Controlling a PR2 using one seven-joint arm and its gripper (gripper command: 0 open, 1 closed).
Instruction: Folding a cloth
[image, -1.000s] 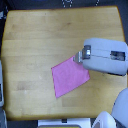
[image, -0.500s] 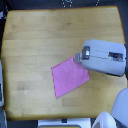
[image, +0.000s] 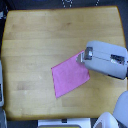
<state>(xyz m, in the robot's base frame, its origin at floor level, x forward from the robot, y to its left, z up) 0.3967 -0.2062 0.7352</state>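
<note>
Cloth (image: 70, 77) is flat on the table (image: 45, 40), plain pink-magenta, one layer as far as I can see, no fold visible. Roughly four-sided and rotated, so it sits like a diamond: one corner points toward my gripper (image: 80, 58), the opposite corner points away, down toward the table's near edge. Surface looks smooth, no clear wrinkles at this resolution. Edges look straight.

My gripper sits at the cloth's upper corner, on the exterior view's right side of it. The rest of the cloth spreads away from the gripper toward the exterior view's left and down. The corner nearest me runs under or right up against the gripper tip; I can't tell whether it's touching or pinched.

Gripper state: can't tell. The fingers are too small and blurred, and my grey arm housing (image: 106, 60) covers most of what's behind them.

Cloth lies entirely on the wood, well inside the table edges.
</note>
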